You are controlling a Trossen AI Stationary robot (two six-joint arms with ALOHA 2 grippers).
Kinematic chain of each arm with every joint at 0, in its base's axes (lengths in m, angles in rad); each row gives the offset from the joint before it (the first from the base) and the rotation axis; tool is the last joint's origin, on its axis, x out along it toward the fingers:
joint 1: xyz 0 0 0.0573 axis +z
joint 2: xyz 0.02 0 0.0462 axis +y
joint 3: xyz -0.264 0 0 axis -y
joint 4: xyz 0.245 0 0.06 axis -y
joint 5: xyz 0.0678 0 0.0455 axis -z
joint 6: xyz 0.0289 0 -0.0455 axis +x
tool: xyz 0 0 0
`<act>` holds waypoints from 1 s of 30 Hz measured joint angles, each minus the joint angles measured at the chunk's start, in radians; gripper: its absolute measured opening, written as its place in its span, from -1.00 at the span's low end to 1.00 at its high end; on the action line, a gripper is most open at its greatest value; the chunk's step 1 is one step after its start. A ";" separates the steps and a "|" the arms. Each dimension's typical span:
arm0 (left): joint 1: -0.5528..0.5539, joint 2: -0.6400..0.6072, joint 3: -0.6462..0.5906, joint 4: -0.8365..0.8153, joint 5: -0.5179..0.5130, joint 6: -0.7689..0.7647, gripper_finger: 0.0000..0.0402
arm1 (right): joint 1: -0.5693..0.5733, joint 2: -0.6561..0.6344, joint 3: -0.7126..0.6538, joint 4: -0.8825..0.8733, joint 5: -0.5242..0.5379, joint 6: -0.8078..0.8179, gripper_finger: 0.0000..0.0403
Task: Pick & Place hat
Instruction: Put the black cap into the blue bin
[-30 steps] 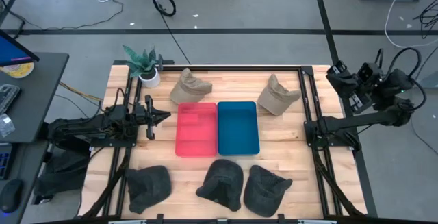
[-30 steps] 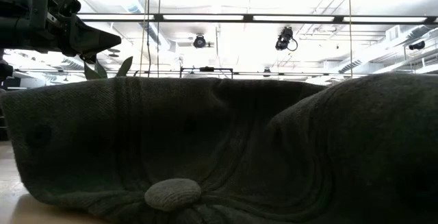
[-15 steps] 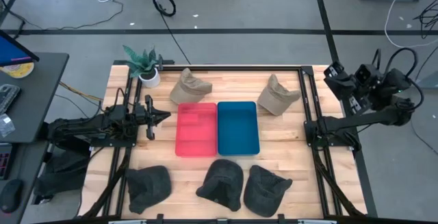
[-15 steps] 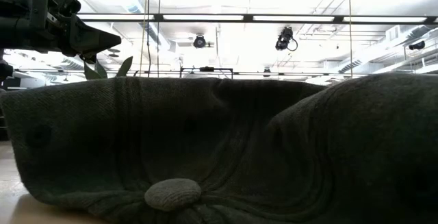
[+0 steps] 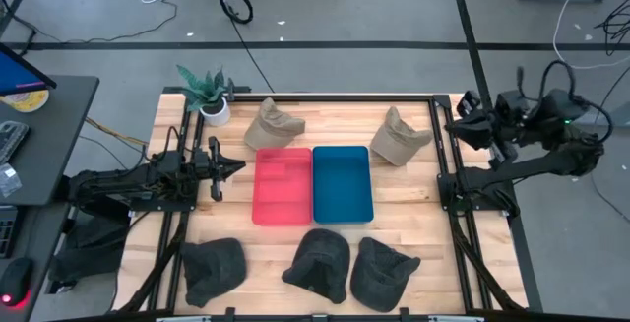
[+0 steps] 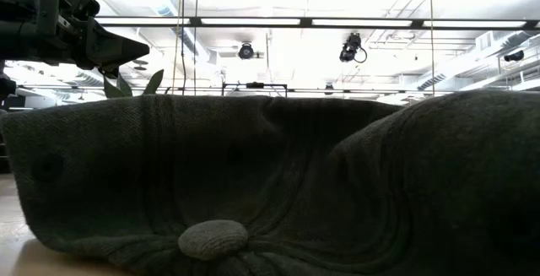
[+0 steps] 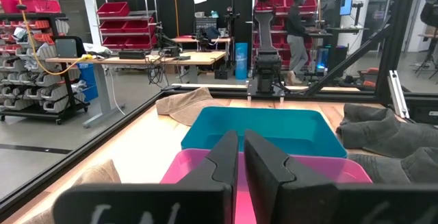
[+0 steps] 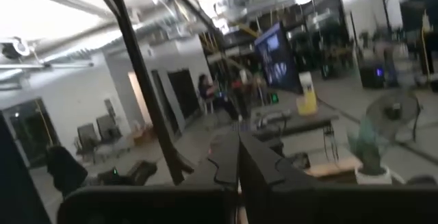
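Two tan hats lie at the table's far side, one (image 5: pixel 273 123) beyond the pink tray (image 5: pixel 282 185), the other (image 5: pixel 403 136) right of the blue tray (image 5: pixel 343 183). Three dark grey hats (image 5: pixel 214 266) (image 5: pixel 320 261) (image 5: pixel 384 273) rest along the near edge. One grey hat (image 6: pixel 253 183) fills the low view. My left gripper (image 5: pixel 234 167) (image 7: pixel 240 157) hovers shut just left of the pink tray, pointing right. My right gripper (image 5: pixel 458 125) (image 8: pixel 238 161) is shut, raised over the table's right rail, right of the right tan hat.
A potted plant (image 5: pixel 207 94) stands at the far left corner. Black frame rails (image 5: pixel 441 155) run along both table sides. Bare wood shows between the trays and the rails (image 5: pixel 409 199). A desk with a screen (image 5: pixel 30 96) stands off the left edge.
My right arm has swung from beyond the table's far right corner toward the table's left, and its gripper now points at the right tan hat. The right wrist view is blurred by the motion. The hats and trays have kept still.
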 joint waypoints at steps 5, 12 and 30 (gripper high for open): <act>0.000 0.000 0.000 0.000 0.000 0.000 -0.86 | 0.000 0.073 0.048 -0.083 -0.026 0.015 -0.93; 0.000 0.000 0.000 0.000 0.000 0.000 -0.86 | 0.000 0.149 0.083 -0.104 -0.124 0.016 -0.93; 0.000 0.000 0.000 0.000 0.000 0.000 -0.86 | 0.000 0.290 0.096 -0.100 -0.252 0.035 -0.93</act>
